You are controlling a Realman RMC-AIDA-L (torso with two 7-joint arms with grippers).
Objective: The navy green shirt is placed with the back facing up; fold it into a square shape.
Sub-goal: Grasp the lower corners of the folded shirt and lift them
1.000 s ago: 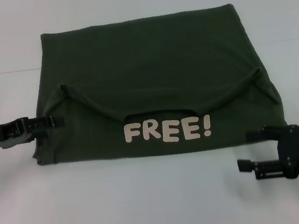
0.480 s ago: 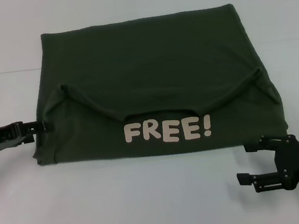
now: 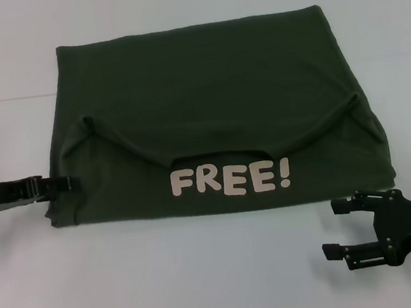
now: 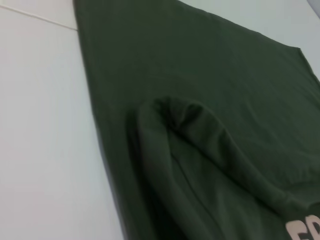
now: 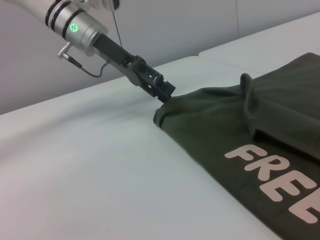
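The navy green shirt (image 3: 205,87) lies flat on the table, folded into a wide block. Its near part is turned over, so the cream "FREE!" lettering (image 3: 231,179) and the collar edge face up. My left gripper (image 3: 75,184) comes in low from the left and touches the shirt's left edge near the front corner. The right wrist view shows the left gripper (image 5: 167,92) with its tip against the edge of the shirt (image 5: 260,115). My right gripper (image 3: 338,228) is open over bare table, just off the shirt's front right corner. The left wrist view shows the shirt (image 4: 200,75) and its folded sleeve.
The white table (image 3: 167,277) extends around the shirt, with a band of bare surface along the front. A thin seam (image 3: 6,99) crosses the tabletop at the back left. A grey wall (image 5: 175,30) rises behind the table in the right wrist view.
My left gripper drew back off the shirt to the left, then returned lower to the left edge. My right gripper drifted away from the shirt's front right corner toward me.
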